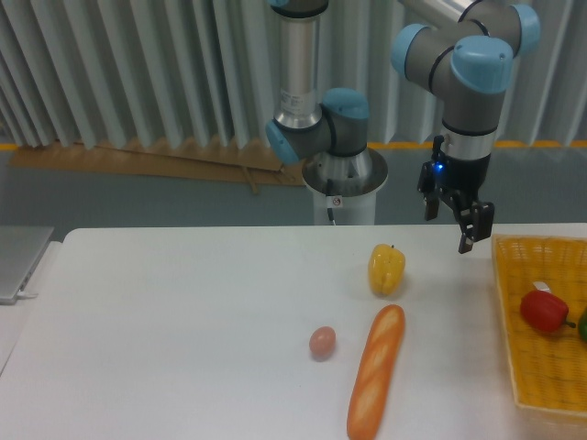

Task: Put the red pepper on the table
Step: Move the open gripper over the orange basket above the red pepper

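The red pepper is small and glossy and lies inside the yellow woven basket at the right edge of the white table. My gripper hangs above the table's back right, just left of the basket's far corner and well above and left of the pepper. Its two dark fingers are spread apart with nothing between them.
A yellow bell pepper stands on the table left of the gripper. A long bread loaf lies in front of it, with a small pinkish egg to its left. A green item shows at the basket's right edge. The robot base stands behind the table.
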Tool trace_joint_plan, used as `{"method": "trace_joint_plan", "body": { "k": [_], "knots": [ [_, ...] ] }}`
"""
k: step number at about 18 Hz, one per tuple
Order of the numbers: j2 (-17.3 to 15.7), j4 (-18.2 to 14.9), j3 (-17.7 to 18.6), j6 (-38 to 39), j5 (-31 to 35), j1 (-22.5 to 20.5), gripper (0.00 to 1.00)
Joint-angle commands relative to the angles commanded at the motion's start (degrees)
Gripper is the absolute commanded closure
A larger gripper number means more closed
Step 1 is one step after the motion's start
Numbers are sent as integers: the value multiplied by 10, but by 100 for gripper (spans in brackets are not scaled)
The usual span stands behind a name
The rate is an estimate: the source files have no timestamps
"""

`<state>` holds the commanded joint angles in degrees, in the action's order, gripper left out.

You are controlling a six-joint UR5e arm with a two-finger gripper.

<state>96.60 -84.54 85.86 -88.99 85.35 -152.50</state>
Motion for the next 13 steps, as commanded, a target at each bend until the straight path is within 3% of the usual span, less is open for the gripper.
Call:
{"method": "trace_joint_plan", "body": {
  "k": [7, 10, 13],
  "knots": [
    [-10, 1, 4, 86, 2, 27, 0],
    [-9, 2, 3, 79, 6, 30, 0],
    [-7, 1, -2, 18, 24, 26, 0]
  ]
}}
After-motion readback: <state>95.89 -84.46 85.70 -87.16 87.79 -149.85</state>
